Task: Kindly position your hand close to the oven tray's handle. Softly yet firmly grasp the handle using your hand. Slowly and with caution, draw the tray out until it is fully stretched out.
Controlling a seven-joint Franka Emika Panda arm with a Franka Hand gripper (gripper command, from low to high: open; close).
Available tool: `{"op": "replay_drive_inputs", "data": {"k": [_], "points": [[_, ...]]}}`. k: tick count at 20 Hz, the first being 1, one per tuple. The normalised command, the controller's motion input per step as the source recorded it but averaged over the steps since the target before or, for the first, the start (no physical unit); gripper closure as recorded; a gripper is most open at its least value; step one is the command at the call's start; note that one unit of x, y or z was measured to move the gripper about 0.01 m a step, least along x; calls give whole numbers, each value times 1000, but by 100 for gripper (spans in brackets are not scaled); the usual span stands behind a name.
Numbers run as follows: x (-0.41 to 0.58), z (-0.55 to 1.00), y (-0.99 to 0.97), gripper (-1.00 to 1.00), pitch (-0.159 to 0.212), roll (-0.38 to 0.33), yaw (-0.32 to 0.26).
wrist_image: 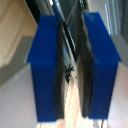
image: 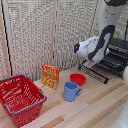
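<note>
While jaws (wrist_image: 72,70) close around oven tray (image: 111,61) wires, blue mug (image: 71,91) nearby

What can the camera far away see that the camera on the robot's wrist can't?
Only the exterior view shows the red basket, yellow box, blue mug and red bowl. Only the wrist view shows the two blue fingers close up, with a narrow gap and thin metal between them. Both share the hand and the wooden table.
</note>
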Motion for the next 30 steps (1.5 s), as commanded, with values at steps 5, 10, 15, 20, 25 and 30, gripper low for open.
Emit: {"op": "replay_drive_inputs", "data": {"k": [5, 10, 15, 20, 25, 30], "points": [[117, -454, 999, 100, -14, -33, 0], [158, -343, 986, 100, -24, -25, 0], [168, -155, 905, 100, -32, -8, 10], [753, 28, 627, 100, 0, -57, -20], [268, -220, 854, 100, 2, -60, 25], [-168, -619, 796, 100, 25, -82, 32]]}}
